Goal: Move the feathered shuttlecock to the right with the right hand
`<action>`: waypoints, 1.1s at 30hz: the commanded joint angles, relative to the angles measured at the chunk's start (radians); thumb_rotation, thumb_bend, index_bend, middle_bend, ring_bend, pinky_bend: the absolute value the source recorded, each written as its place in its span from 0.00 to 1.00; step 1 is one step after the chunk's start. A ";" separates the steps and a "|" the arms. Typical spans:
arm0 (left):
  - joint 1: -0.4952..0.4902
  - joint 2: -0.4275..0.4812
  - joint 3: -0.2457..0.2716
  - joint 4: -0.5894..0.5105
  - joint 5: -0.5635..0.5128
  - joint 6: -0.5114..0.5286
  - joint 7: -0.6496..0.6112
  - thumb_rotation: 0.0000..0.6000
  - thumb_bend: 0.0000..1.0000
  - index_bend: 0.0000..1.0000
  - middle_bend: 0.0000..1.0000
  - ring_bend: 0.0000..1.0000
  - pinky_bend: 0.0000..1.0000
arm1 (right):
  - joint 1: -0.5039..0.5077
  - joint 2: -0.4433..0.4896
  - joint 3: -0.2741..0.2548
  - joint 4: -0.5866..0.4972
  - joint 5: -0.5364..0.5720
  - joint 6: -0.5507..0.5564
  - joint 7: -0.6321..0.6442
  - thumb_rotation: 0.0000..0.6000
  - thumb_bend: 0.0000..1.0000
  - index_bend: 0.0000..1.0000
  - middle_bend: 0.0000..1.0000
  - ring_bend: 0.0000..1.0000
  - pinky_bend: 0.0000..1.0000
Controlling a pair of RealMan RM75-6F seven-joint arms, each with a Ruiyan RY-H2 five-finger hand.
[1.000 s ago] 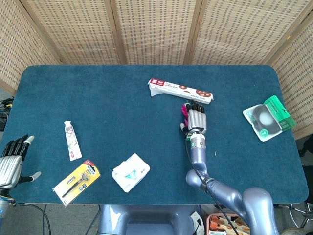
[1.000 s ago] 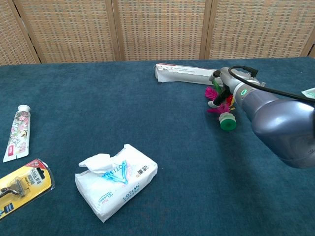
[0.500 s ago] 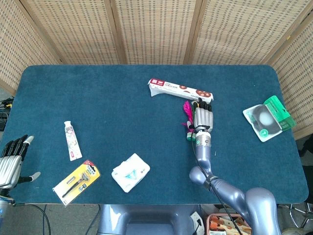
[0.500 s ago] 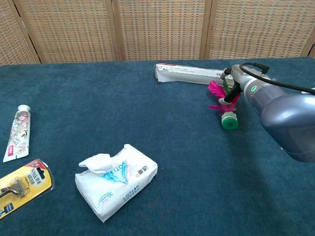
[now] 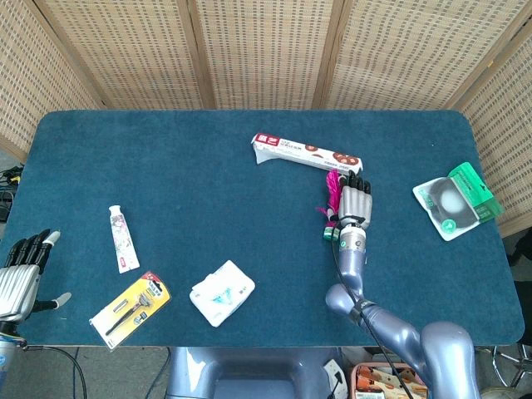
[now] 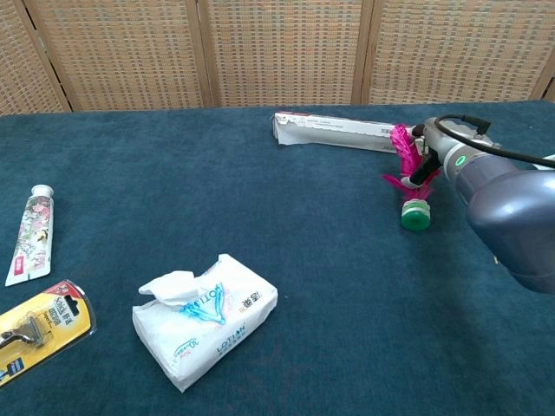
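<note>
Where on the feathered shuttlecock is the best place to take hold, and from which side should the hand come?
Probably at the feather stem just above the green base of the feathered shuttlecock. It leans well over, pink feathers tilted up and back, so fingers can close round the narrow part. Coming from its right suits: the right hand is already there, and the long box lies behind.

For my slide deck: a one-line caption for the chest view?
Right hand holds the pink shuttlecock beside the long box.

The feathered shuttlecock (image 6: 409, 178) had bright pink feathers and a green base; it leaned well over, base toward the robot, feathers tilted up and back, just in front of the long biscuit box (image 6: 334, 132) at its right end
</note>
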 commanded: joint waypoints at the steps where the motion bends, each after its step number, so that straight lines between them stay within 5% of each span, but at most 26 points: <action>1: 0.001 0.001 0.000 -0.001 0.002 0.003 -0.002 1.00 0.00 0.00 0.00 0.00 0.00 | 0.000 -0.004 -0.001 0.007 -0.013 0.010 0.003 1.00 0.29 0.27 0.00 0.00 0.00; 21: 0.002 0.006 0.002 -0.005 0.007 0.003 -0.010 1.00 0.00 0.00 0.00 0.00 0.00 | -0.015 -0.012 0.005 0.001 -0.048 0.034 0.023 1.00 0.30 0.50 0.21 0.00 0.00; 33: 0.001 0.006 0.004 -0.007 0.009 0.001 -0.008 1.00 0.00 0.00 0.00 0.00 0.00 | -0.029 -0.005 0.007 -0.016 -0.058 0.040 0.024 1.00 0.34 0.54 0.26 0.00 0.00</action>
